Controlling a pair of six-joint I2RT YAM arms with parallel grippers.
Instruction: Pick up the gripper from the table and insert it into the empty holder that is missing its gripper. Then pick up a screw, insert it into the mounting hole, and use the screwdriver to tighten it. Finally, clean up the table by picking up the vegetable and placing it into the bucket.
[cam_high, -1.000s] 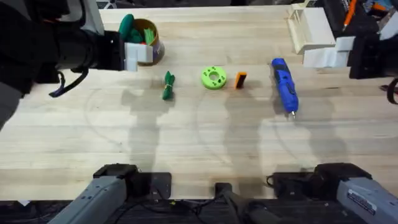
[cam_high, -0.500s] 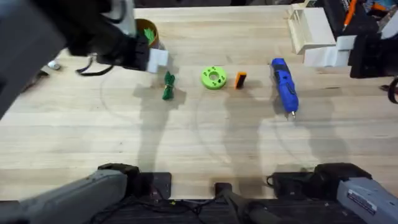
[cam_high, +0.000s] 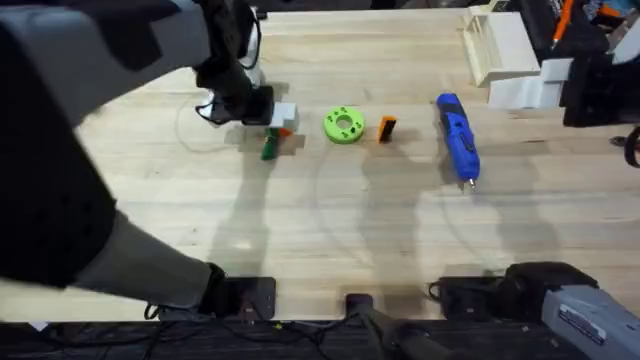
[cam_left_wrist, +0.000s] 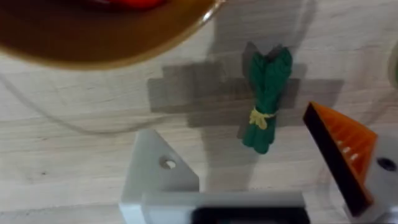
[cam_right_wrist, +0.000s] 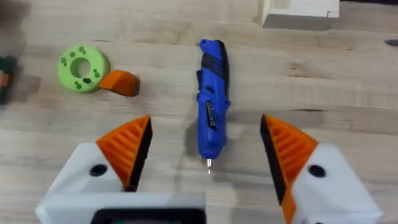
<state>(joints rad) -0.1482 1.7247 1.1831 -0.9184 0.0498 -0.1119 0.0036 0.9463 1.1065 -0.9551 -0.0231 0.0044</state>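
Over the last second the left gripper (cam_left_wrist: 261, 202) has swung from the bucket (cam_left_wrist: 106, 31) to just above the vegetable (cam_left_wrist: 266, 99), fingers apart. One of its mounts (cam_left_wrist: 158, 177) seems bare. The right gripper (cam_right_wrist: 205, 152) hangs open over the screwdriver (cam_right_wrist: 211, 102).

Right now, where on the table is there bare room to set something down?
The table is bare between the item row and the arm bases. The row is crowded: vegetable, green disc, orange gripper, screwdriver, with the left gripper over the vegetable.

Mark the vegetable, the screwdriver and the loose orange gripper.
vegetable (cam_left_wrist: 267, 99), left wrist view, on its tied middle.
screwdriver (cam_high: 457, 135), overhead view, on the blue body.
gripper (cam_high: 387, 128), overhead view, on its orange top.
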